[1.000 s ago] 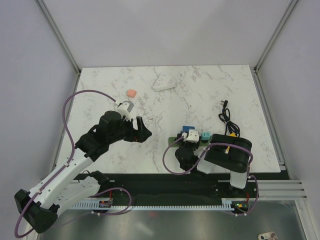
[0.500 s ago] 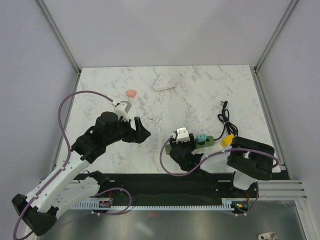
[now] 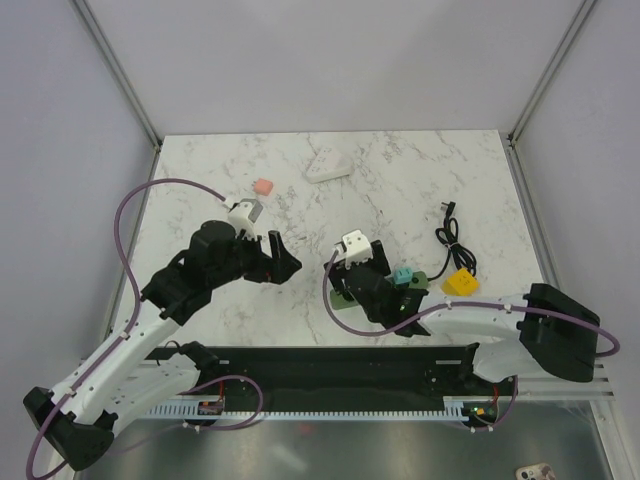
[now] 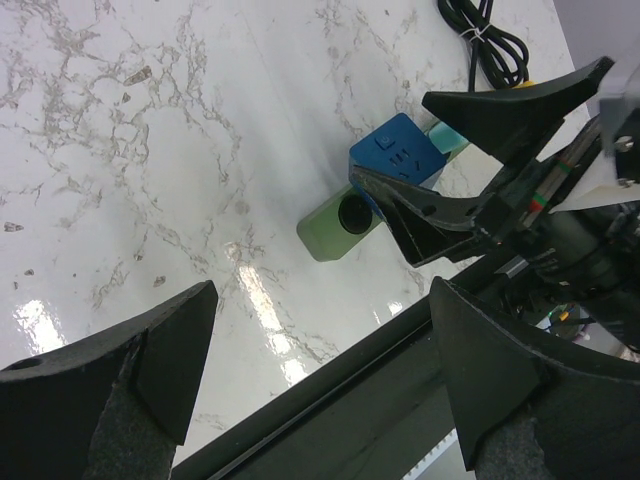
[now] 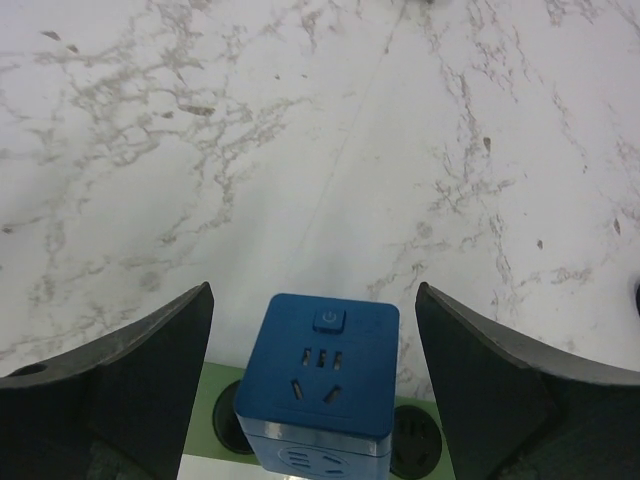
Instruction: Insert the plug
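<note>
Straddling the plug (image 5: 320,375), right pincer (image 5: 312,292) agape

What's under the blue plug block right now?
The green power strip lies under the plug, a round socket showing on each side. The plug's body covers its prongs and the socket beneath.

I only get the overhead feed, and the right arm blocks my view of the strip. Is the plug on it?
Observer: Yes. The right wrist camera shows the blue plug sitting upright on the green power strip.
Operator: Is it being gripped?
Observer: No. The right gripper is open, with a clear gap between each finger and the plug.
Operator: And the other arm?
Observer: By its own wrist camera, the left gripper is open too and holds nothing.
</note>
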{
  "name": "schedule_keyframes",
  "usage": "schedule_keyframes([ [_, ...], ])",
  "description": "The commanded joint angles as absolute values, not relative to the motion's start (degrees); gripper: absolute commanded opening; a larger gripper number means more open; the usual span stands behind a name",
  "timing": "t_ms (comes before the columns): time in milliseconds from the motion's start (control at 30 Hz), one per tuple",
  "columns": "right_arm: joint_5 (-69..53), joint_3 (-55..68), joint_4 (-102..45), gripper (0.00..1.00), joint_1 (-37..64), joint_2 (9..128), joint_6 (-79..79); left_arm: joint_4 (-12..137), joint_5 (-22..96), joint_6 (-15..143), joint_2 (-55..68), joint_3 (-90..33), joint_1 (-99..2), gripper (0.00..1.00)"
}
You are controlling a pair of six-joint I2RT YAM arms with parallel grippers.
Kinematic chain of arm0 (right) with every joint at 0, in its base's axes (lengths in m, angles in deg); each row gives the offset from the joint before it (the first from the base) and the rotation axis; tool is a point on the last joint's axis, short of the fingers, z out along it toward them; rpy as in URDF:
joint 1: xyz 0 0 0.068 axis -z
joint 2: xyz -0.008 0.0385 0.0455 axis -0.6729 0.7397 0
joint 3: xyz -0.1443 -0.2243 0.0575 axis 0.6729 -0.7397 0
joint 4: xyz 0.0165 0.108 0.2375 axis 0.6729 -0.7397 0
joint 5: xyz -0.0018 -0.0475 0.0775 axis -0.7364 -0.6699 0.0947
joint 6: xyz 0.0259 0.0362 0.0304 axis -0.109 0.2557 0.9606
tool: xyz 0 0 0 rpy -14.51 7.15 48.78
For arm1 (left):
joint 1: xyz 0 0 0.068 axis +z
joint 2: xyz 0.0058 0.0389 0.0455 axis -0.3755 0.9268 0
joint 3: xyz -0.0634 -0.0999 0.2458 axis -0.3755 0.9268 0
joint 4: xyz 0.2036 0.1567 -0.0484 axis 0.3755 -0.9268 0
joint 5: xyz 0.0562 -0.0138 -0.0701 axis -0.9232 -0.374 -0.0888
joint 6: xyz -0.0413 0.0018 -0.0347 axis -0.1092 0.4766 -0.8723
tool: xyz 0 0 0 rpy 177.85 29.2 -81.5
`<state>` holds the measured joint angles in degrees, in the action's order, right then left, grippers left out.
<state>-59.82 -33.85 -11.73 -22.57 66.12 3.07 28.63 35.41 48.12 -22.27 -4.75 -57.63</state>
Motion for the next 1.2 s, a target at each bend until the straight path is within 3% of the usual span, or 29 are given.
schedule_keyframes([
  [0, -52.32, -27.41, -20.77, 0.89, -21.26, 62.84, 4.3, 29.15, 35.8, 48.36, -22.74, -7.17, -57.21, 0.94],
  [233, -44.05, -9.92, -53.35, 0.86, -18.53, 65.2, 15.91, 28.45, 34.58, 49.24, -24.41, -5.76, -56.68, 0.94],
  [533, -36.4, 11.97, -79.65, 0.86, -17.39, 79.6, 15.03, 27.49, 34.05, 49.77, -27.39, -2.07, -55.72, 0.95],
  [800, -37.45, 23.31, -91.1, 0.9, -16.16, 90.5, 17.67, 26.34, 33.35, 50.73, -30.65, -1.81, -55.63, 0.95],
  [1167, -36.84, 31.93, -99.1, 0.9, -13.35, 96.49, 18.38, 26.43, 34.22, 50.82, -32.5, -0.49, -55.63, 0.95],
])
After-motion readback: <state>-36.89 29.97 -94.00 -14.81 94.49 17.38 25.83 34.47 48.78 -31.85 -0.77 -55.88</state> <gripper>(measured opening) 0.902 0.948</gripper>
